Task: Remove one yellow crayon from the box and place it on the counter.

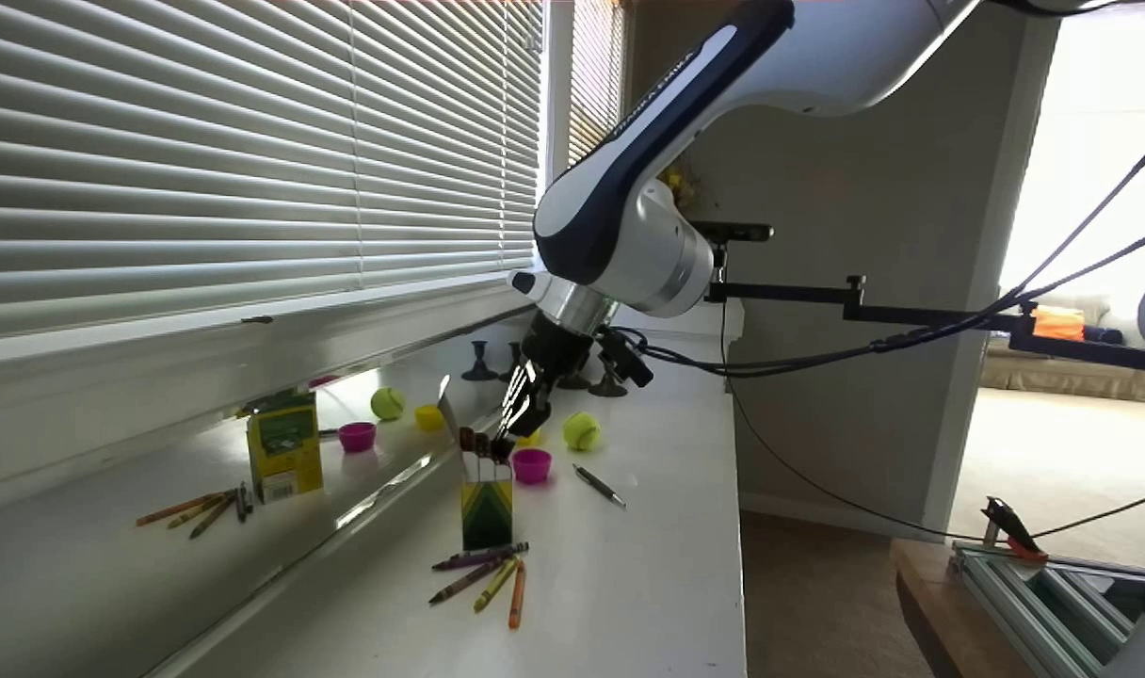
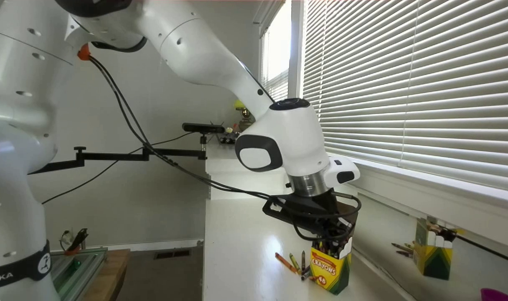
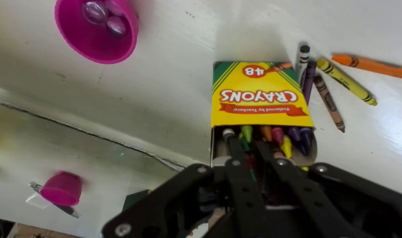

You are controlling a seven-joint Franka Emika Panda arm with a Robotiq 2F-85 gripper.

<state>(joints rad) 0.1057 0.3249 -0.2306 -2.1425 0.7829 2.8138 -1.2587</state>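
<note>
The box (image 3: 260, 105) stands upright on the table (image 3: 174, 76), its top open. The claw (image 3: 246, 142) is at the mouth of the box, and its two fingers are a little apart (if they touch something there, I cannot tell). Inside the box shows a yellow crayon (image 3: 286, 147); another yellow crayon (image 3: 349, 81) lies near the box, between an orange crayon (image 3: 373, 66) and a brown crayon (image 3: 329, 103).
</note>
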